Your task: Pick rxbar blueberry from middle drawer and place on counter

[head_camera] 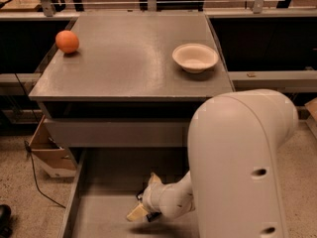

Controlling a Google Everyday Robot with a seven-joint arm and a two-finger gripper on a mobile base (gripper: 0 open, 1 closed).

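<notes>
The gripper (142,209) was low inside the open middle drawer (104,192), below the front edge of the counter (129,58); the claw was wide open. The rxbar blueberry was not clearly visible. The counter carried an orange ball (67,41) near its far left corner and a white bowl (195,57) by its right edge, so lifting and placing seemed not yet done.

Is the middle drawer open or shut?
Open: the middle drawer sticks out below the counter, with the end effector inside it.
</notes>
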